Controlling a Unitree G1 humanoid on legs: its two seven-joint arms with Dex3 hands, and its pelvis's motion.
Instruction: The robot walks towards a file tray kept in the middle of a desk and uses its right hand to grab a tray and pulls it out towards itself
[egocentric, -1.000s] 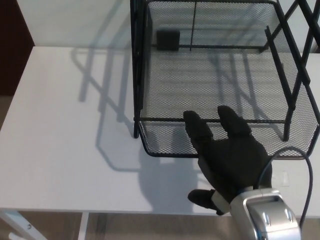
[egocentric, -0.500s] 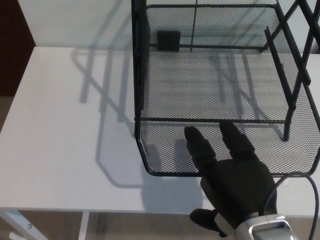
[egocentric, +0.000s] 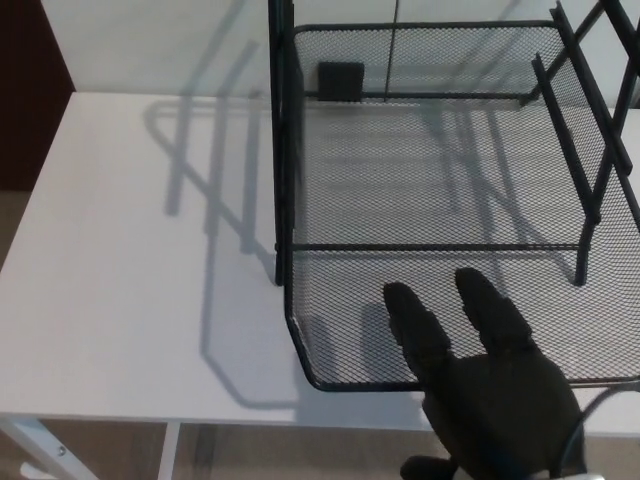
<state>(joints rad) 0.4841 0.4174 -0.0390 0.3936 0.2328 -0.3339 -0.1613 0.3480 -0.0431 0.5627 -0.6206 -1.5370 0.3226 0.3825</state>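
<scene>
Desk (egocentric: 130, 300): tray (egocentric: 330, 372) farther out (robot hand (egocentric: 480, 370) hooked).

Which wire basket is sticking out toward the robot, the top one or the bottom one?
The bottom black mesh tray. Its front rim juts out past the black frame, with the robot's black right hand hooked over it. The rear of the same tray sits back inside the frame.

A white table (egocentric: 120, 300) fills most of the view, its smooth top crossed by grey barred shadows (egocentric: 205, 190) on the left half. Behind it stands a pale wall (egocentric: 150, 45). A dark brown panel (egocentric: 30, 90) shows at the far left edge, and brownish floor (egocentric: 250, 455) lies below the table's near edge.
</scene>
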